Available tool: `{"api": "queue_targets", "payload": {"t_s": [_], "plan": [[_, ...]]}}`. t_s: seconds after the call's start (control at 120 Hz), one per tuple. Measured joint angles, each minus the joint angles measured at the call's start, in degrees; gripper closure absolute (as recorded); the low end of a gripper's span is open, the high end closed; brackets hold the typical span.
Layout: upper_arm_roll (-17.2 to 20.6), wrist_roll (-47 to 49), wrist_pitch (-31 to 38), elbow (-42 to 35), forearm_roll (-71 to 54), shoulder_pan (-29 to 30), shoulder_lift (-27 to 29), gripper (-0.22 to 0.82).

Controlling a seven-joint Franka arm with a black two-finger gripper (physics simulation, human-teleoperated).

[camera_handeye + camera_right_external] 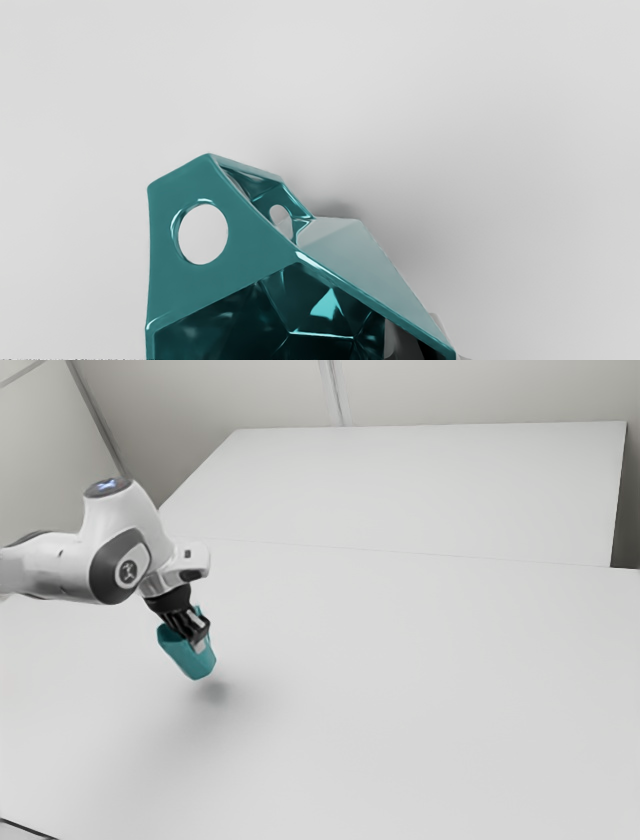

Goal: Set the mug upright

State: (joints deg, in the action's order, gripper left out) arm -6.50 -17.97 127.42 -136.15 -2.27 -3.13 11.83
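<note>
My gripper (197,632) points down and is shut on the wall of the teal mug (186,656) in the exterior view. The mug hangs above the table, tilted, its base low and toward the exterior view's right; a shadow lies beneath it. In the wrist view the mug (225,295) shows its open mouth, dark inside, and its angular handle with a round hole. A fingertip (397,342) is seen inside the mouth against the wall, and part of the other stands just outside that wall.
The white table (400,690) spreads under and around the mug. A pale raised panel (420,490) stands beyond it. A dark cable (28,829) crosses the exterior view's lower left corner.
</note>
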Motion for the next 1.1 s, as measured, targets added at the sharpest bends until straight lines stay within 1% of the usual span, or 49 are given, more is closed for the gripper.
{"api": "queue_targets", "payload": {"t_s": [0.25, 0.458, 1.1], "plan": [[0.4, 5.4, 4.6, -1.9, -3.4, -0.4, -0.6, 0.78], [0.5, 8.7, 6.8, -2.0, -4.1, -1.1, -2.4, 0.78], [0.6, 15.3, 8.3, -2.3, -5.7, -2.6, -6.1, 0.78]]}}
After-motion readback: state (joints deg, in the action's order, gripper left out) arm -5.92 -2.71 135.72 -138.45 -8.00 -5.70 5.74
